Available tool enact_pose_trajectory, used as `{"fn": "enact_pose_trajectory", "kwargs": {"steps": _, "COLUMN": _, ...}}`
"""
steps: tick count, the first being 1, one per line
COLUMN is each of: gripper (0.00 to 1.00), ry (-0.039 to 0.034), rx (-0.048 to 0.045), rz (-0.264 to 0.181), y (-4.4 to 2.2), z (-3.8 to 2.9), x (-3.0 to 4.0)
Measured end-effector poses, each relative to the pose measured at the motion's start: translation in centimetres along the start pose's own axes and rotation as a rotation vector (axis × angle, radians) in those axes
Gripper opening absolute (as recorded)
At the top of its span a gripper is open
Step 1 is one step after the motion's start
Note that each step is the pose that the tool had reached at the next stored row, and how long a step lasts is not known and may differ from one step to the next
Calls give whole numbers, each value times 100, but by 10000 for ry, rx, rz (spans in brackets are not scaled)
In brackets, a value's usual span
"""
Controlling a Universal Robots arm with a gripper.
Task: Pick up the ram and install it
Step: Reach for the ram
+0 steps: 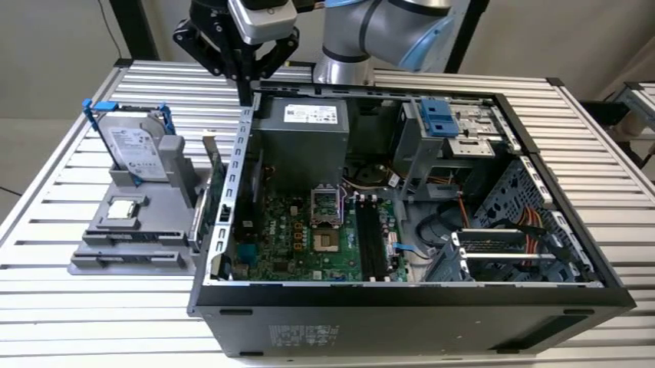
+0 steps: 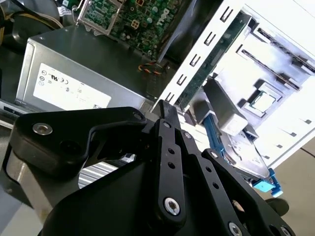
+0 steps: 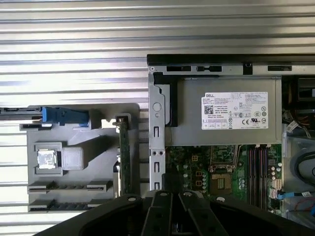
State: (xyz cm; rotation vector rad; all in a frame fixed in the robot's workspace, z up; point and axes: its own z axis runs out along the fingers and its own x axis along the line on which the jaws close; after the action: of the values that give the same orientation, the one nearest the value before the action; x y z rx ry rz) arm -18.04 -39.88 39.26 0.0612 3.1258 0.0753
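pincer (image 1: 245, 92) closed to a point, empty, hanging over the rear corner of the case (image 1: 244, 153). an expansion card stands on edge in the grey holder (image 3: 93, 164), just beside the case wall. risk: the gap there is tight, so a descending finger could catch the wall or tip the card.

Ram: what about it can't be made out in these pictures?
- Exterior view: the ram's place is the narrow slots at the holder's front; its chips cannot be seen.
- First wrist view: the ram's chips cannot be seen here either.
- Second wrist view: the ram's slots are in plain view, but not its chips.
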Motion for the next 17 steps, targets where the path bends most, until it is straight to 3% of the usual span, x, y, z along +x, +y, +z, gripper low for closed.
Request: {"fn": "enact_pose_trajectory", "kwargs": {"steps": 17, "gripper": 0, "ry": 7, "rx": -2, "rz": -137, "y": -11, "z": -4, "x": 275}}
